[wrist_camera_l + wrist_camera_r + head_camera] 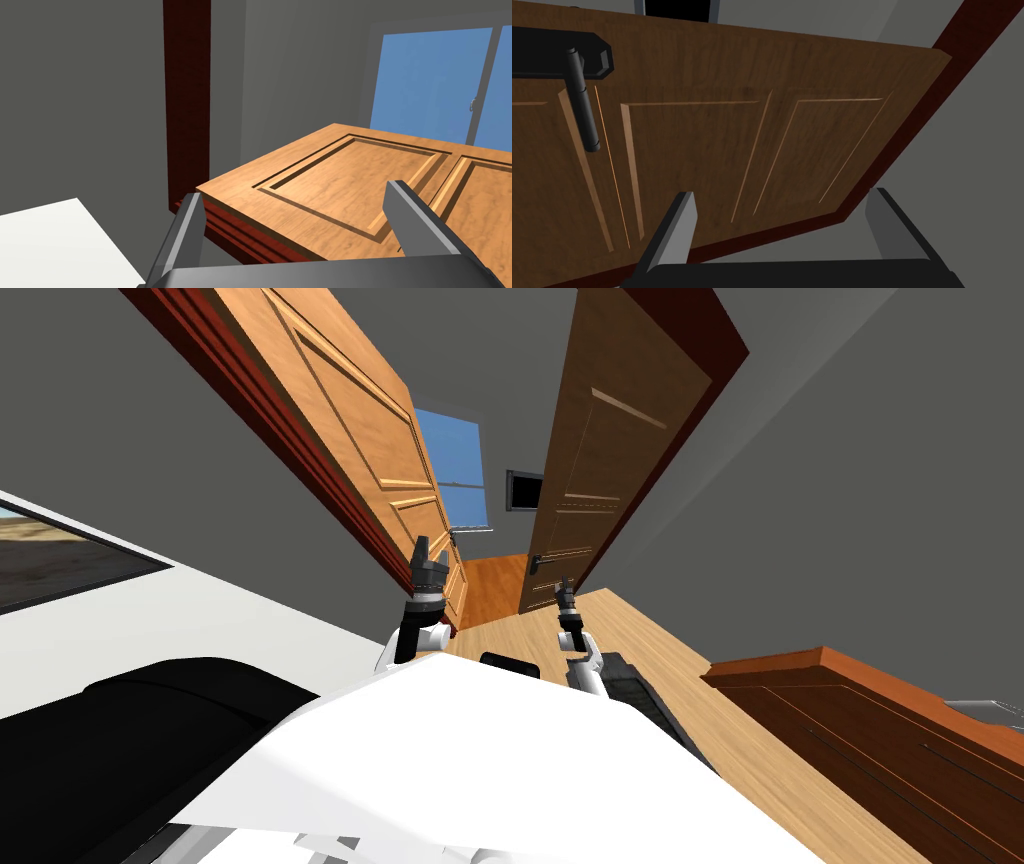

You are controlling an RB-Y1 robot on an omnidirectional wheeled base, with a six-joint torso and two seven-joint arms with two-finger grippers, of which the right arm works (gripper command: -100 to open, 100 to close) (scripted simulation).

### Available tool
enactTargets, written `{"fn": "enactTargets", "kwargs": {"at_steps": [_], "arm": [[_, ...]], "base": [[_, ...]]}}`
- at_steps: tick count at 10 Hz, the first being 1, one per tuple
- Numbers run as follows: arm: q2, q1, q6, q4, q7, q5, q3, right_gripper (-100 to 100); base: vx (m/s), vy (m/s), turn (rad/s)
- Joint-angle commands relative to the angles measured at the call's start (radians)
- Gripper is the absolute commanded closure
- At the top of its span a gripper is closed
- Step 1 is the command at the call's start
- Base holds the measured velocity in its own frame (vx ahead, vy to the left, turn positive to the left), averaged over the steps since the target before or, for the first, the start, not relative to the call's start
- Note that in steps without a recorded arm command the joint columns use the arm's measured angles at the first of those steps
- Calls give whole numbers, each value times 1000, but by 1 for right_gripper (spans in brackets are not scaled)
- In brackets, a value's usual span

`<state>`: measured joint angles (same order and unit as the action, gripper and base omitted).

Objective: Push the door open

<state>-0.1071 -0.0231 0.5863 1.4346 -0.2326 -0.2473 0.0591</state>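
Wood floor (680, 658) runs ahead from my base to a doorway where two doors stand ajar. Left gripper (295, 192) is spread wide and empty, right up by the light orange door (350, 175); can't tell if it touches. Right gripper (781, 195), also wide and empty, faces the dark brown door (737, 140) near its black lever handle (584, 110). I'd say we're mid-push, so next is pressing flat on a panel and rolling forward. Past the gap: grey walls (500, 368) and a blue window (455, 468).

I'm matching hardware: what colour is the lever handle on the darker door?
The lever handle is black; the right wrist view shows it best.
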Motion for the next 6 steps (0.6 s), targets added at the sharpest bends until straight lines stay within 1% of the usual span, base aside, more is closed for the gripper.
{"fn": "enactTargets", "kwargs": {"at_steps": [1,2,3,5,6], "arm": [[-7,-31,-4,-50,-25,-8,4,-100],[-11,-56,-4,-84,-43,-14,8,-100],[-11,-56,-4,-97,-43,-14,8,-100],[-19,-105,-5,-173,-79,-28,16,-100],[-23,-129,-6,-203,-98,-35,21,-100]], "base": [[57,-49,26],[81,-64,66],[55,-58,32],[57,-66,46],[72,-84,68]]}}
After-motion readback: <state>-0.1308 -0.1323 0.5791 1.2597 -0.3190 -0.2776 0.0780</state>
